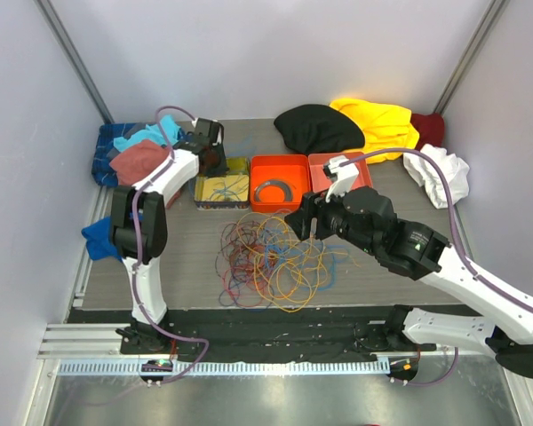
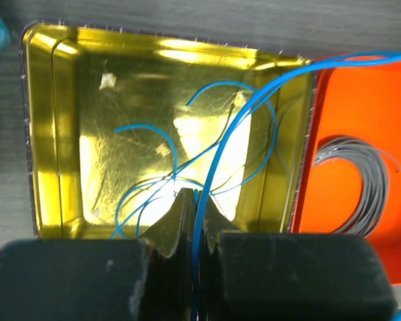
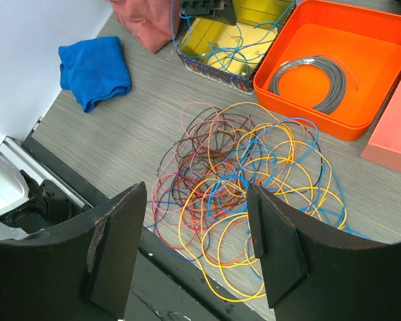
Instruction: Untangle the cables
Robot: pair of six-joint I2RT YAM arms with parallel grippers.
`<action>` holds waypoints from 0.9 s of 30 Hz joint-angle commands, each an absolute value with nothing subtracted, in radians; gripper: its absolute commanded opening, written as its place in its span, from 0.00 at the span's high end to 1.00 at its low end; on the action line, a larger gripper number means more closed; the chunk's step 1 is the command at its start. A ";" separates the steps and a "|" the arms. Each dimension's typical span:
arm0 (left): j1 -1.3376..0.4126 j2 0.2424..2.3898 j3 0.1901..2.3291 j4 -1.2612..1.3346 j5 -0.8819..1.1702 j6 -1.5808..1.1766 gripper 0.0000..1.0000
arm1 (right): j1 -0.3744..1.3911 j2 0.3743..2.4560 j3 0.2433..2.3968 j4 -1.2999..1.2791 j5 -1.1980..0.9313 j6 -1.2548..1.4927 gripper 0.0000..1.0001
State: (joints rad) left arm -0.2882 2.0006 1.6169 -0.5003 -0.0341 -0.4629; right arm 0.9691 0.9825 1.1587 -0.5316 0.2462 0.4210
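Item: cables [image 3: 240,180], a loose, roughly round sprawl of yellow, orange, blue, red and dark strands with no clear long axis, lying on the tabletop [image 1: 160,257] near the middle and towards its near edge. Position relative to the right gripper [image 3: 197,200]: directly below and slightly ahead, the heap framed between the two fingers in the wrist view; in the top view this gripper hangs over the far right edge of the heap. State: jaws wide apart, holding nothing. Position relative to the left gripper [image 2: 194,199]: well apart, towards the near side and the right, since this gripper hangs over the yellow tray [image 2: 53,134] at the far left. State: jaws together, clamped on a single blue cable [image 2: 220,154]. Axis of that cable: up from the fingers, then off to the right past the corner of the orange tray [image 3: 381,53], its far end out of frame; whether it joins the heap cannot be told. Other blue strands lie loose in the yellow tray. The orange tray holds a grey coil [image 3: 335,85], apart from the heap. Assessment: the right arm is much the nearer to the heap and is free, so the next pick would probably be its descent onto an outer loop.
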 commanded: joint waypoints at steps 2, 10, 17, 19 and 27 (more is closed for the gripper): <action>-0.288 1.994 1.703 -0.640 -0.077 -0.442 0.86 | 0.971 0.986 1.154 -0.491 0.265 0.405 0.30; -0.295 1.893 1.635 -0.706 -0.126 -0.423 0.33 | 0.969 0.994 1.143 -0.468 0.247 0.410 0.31; -0.310 1.865 1.670 -0.761 -0.186 -0.399 0.00 | 0.971 0.994 1.135 -0.453 0.238 0.417 0.31; -0.316 1.855 1.681 -0.764 -0.216 -0.394 0.00 | 0.969 0.992 1.132 -0.453 0.238 0.420 0.31; -0.386 1.952 1.903 -0.911 -0.428 -0.276 0.00 | 0.971 0.997 1.126 -0.445 0.232 0.419 0.31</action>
State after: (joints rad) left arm -0.3458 1.9095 1.7313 -0.8192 -0.2928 -0.3580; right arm 0.9691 0.9974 1.1233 -0.4938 0.2401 0.4210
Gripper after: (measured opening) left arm 0.996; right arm 0.693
